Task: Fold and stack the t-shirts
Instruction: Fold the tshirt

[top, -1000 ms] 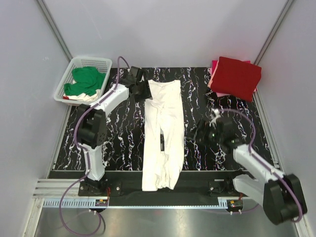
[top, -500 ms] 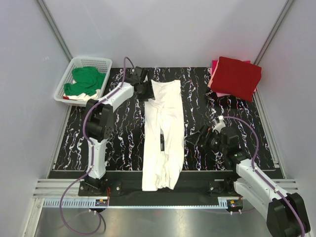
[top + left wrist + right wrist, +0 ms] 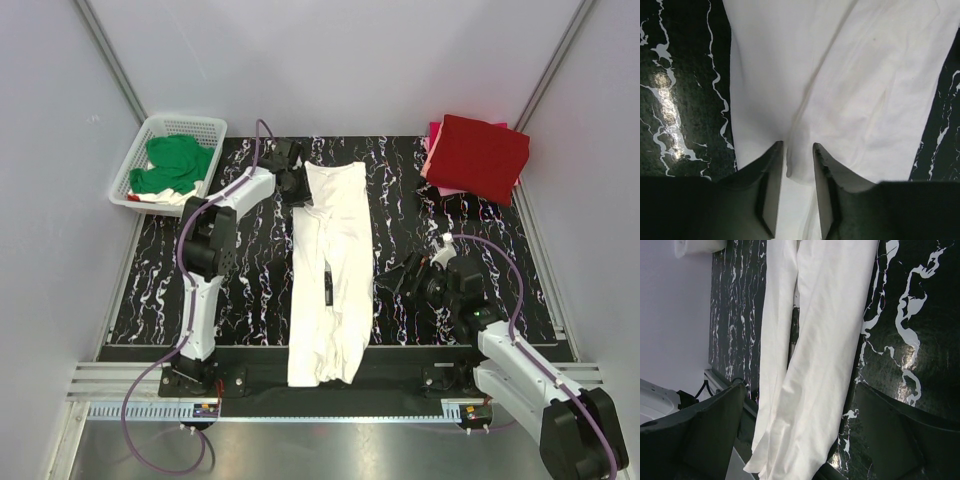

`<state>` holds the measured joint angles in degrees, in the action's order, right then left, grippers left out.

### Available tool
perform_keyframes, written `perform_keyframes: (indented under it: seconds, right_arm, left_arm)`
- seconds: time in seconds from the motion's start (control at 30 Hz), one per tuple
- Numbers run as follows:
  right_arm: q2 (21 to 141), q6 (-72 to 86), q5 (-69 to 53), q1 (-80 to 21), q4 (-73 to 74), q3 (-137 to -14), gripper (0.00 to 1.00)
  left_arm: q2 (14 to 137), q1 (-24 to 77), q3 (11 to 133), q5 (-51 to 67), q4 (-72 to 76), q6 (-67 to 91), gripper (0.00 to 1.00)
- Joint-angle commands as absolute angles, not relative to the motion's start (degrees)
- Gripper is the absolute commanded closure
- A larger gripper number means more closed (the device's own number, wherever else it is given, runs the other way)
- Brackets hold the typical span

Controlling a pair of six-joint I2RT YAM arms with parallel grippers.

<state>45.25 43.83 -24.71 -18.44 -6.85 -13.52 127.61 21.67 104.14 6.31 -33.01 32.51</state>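
left gripper (image 3: 797, 146): jaws narrow astride white trouser (image 3: 330, 260) fold, trousers' 11 o'clock, grip unclear | right gripper (image 3: 800, 386): spread wide, 4 o'clock

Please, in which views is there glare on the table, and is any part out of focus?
Left wrist: a bright glare patch on the table at left; the left fingers look dark and soft. Right wrist: glare on the table again, at right; the right fingers are dark and blurred. Top: even light, no glare on the table, all sharp.
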Motion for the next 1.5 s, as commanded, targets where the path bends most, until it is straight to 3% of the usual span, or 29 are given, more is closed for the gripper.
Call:
perform_keyframes:
  seconds: [0.0, 0.17, 0.47, 0.57, 0.7, 0.87, 1.03, 1.13, 1.47]
  right_arm:
    - [45.70, 44.03, -24.70, -18.72, -9.84, -13.97, 0.00]
    - [46.93, 44.30, -24.35, -18.81, -9.84, -14.24, 0.01]
    - [48.25, 44.38, -24.08, -18.72, -9.84, -14.50, 0.01]
    - [48.43, 44.38, -24.08, -18.81, -9.93, -14.59, 0.01]
    - [48.95, 44.30, -24.08, -18.72, -9.93, -14.68, 0.00]
    - [49.57, 44.38, -23.99, -18.72, -9.93, -14.94, 0.00]
    - [49.92, 44.47, -24.08, -18.72, -10.11, -14.94, 0.00]
    - [50.10, 44.47, -24.26, -18.81, -10.28, -14.94, 0.00]
    - [51.24, 44.47, -25.05, -18.72, -12.04, -14.68, 0.00]
  left_arm:
    - [127.70, 21.44, 106.88, 9.14, -29.97, 33.48, 0.69]
    - [127.09, 22.67, 106.35, 10.28, -29.27, 34.19, 0.87]
    - [127.44, 29.61, 109.07, 8.27, -29.97, 30.24, 0.89]
    - [129.11, 32.51, 111.96, 8.00, -31.11, 27.78, 0.86]
    - [131.66, 35.85, 116.45, 6.59, -33.57, 24.26, 0.73]
    - [134.82, 38.58, 121.37, 7.73, -37.00, 19.87, 0.49]
    - [131.33, 37.10, 120.07, 1.78, -37.45, 21.25, 0.43]
    - [129.64, 32.80, 119.09, 4.12, -35.51, 24.16, 0.41]
    - [139.04, 27.07, 129.81, 5.80, -33.84, 23.73, 0.40]
